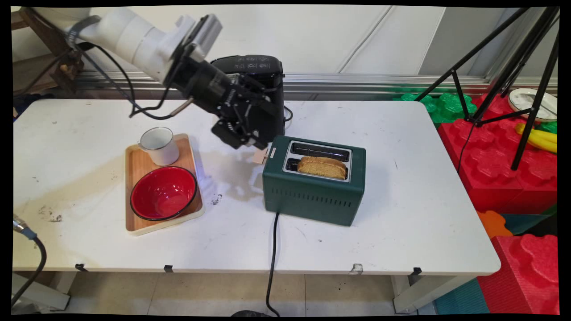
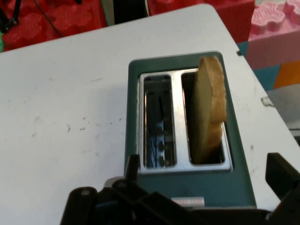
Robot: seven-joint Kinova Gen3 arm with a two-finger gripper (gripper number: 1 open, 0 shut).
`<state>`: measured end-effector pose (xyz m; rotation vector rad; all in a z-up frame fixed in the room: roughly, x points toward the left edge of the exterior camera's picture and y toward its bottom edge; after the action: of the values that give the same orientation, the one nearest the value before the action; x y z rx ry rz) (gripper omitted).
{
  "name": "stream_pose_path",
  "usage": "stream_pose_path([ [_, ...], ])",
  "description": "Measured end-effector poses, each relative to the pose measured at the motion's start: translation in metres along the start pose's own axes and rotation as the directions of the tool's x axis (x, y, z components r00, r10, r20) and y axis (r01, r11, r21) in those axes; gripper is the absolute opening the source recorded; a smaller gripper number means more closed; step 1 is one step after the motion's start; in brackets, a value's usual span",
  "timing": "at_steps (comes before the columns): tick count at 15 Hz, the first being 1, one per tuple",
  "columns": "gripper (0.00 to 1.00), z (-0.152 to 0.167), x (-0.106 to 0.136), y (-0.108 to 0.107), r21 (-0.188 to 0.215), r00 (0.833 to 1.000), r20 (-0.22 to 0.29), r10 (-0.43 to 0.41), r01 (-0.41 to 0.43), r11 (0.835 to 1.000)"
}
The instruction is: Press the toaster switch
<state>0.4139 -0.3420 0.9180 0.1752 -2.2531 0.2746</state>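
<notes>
White and scuffed, the table [image 1: 379, 133] fills most of the frame, with a pale wall behind it and red foam blocks [image 1: 499, 160] at the right edge. At centre we see a dark green two-slot metal toaster [image 1: 312, 196] with a slice of browned toast [image 1: 322, 167] standing in its nearer slot. Our black two-finger gripper [image 1: 254, 145] sits at the toaster's left end, right by the beige lever [image 1: 260, 156]; we cannot tell whether its fingers are spread or pressed together. Behind it stands a black coffee machine [image 1: 256, 67]. Left of centre, a wooden tray [image 1: 134, 174] carries a white enamel mug [image 1: 158, 145] and a red bowl [image 1: 163, 192].
</notes>
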Motion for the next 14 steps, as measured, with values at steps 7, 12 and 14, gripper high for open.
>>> stream_pose_path([
  [7,1.00,-0.020,-0.024,0.008,-0.002,0.998,0.057,0.012,-0.011,1.000],
  [12,1.00,-0.028,-0.038,0.011,0.000,0.996,0.088,0.015,-0.015,1.000],
  [14,1.00,-0.031,-0.042,0.012,0.001,0.995,0.095,0.015,-0.015,1.000],
])
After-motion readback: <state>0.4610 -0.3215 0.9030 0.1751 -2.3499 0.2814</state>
